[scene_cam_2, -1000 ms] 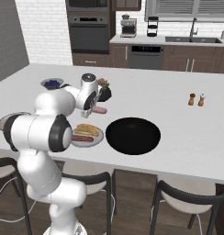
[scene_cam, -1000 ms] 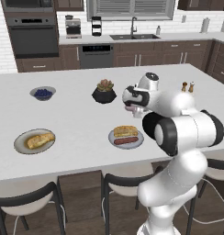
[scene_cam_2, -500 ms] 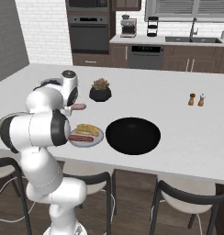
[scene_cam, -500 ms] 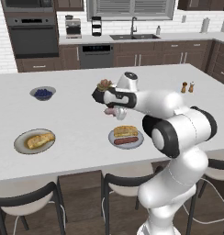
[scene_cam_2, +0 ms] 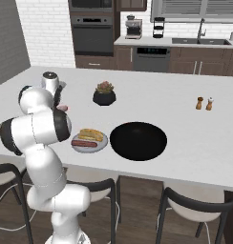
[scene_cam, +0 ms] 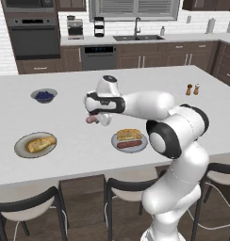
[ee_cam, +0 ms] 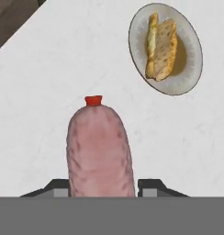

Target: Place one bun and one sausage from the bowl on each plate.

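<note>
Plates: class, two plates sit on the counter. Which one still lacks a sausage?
The beige-rimmed plate, at the left in the left base view: it holds only a bun. The grey plate already has both bun and sausage.

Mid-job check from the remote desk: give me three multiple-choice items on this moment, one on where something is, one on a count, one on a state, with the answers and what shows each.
1. Where is the plate that has a bun but no sausage?
A. Beside the salt and pepper shakers
B. On the counter to the left of the light grey plate in the left base view
C. Inside the black bowl

2. How many sausages lie on the light grey plate?
A. None
B. One
C. Two

3. What is the gripper doing?
A. Open above the black bowl
B. Shut on a bun
C. Shut on a sausage

Answers:
1 B: the beige-rimmed plate with its bun sits left of the light grey plate.
2 B: one sausage lies beside a bun there.
3 C: in the hand view the held sausage stands in the gripper, between its fingertips; the black bowl is empty.
</note>
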